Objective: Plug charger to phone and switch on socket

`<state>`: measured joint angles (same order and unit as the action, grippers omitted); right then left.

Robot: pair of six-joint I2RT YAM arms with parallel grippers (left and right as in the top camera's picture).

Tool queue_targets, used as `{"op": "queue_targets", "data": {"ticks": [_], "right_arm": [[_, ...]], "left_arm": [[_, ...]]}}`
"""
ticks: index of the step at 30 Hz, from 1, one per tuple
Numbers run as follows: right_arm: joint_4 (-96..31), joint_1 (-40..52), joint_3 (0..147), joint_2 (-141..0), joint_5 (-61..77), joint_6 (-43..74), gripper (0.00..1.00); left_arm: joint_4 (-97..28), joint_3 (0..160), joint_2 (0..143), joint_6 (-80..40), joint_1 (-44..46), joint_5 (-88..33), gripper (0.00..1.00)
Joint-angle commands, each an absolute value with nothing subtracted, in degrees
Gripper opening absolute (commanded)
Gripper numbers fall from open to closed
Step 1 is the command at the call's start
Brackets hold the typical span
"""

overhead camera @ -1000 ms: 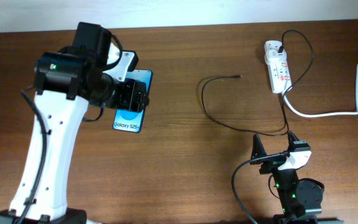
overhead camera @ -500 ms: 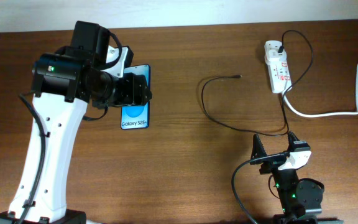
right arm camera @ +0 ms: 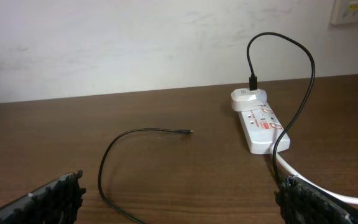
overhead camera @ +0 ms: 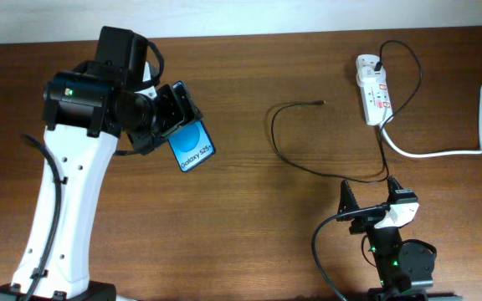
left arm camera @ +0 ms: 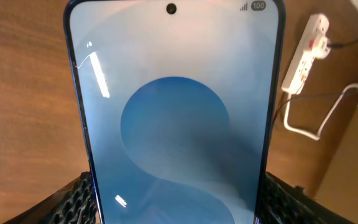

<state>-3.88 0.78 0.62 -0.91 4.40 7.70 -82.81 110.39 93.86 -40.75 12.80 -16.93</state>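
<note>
My left gripper [overhead camera: 167,117] is shut on the phone [overhead camera: 192,145], a blue-screened phone with "Galaxy S25" text, held tilted at the left of the table. In the left wrist view the phone [left arm camera: 173,112] fills the frame between my two fingers [left arm camera: 67,202]. The charger [overhead camera: 284,152] is a thin black cable looping across the middle, its plug tip [overhead camera: 320,103] lying free on the wood; the right wrist view shows the tip [right arm camera: 189,131] too. The white socket [overhead camera: 372,88] lies at the back right and also shows in the right wrist view [right arm camera: 258,121]. My right gripper [overhead camera: 371,198] is open and empty near the front edge.
A thick white cord [overhead camera: 450,150] runs from the socket to the right edge. The charger's adapter is plugged into the socket's far end [right arm camera: 252,93]. A pale wall [right arm camera: 135,43] stands behind the table.
My left gripper has turned with the phone in it. The phone's text end has swung toward the right and it now lies at an angle. The right arm has not moved.
</note>
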Motion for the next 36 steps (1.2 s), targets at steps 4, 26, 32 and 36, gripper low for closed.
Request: {"op": "queue_targets", "data": {"ticks": [4,26,32,36], "right_arm": [[-4.12,0.47,0.32,-0.4,5.32,7.81,0.98],[-4.12,0.47,0.32,-0.4,5.32,7.81,0.98],[-4.12,0.47,0.32,-0.4,5.32,7.81,0.98],[-4.12,0.47,0.32,-0.4,5.32,7.81,0.98]], "left_arm": [[-79.77,111.42,96.03,-49.93,12.97,-16.73,0.42],[-79.31,111.42,99.04,-51.13,12.97,-16.71,0.42],[-79.29,111.42,99.04,-51.16,12.97,-16.71,0.41],[-79.31,111.42,99.04,-51.16,12.97,-16.73,0.42]]}}
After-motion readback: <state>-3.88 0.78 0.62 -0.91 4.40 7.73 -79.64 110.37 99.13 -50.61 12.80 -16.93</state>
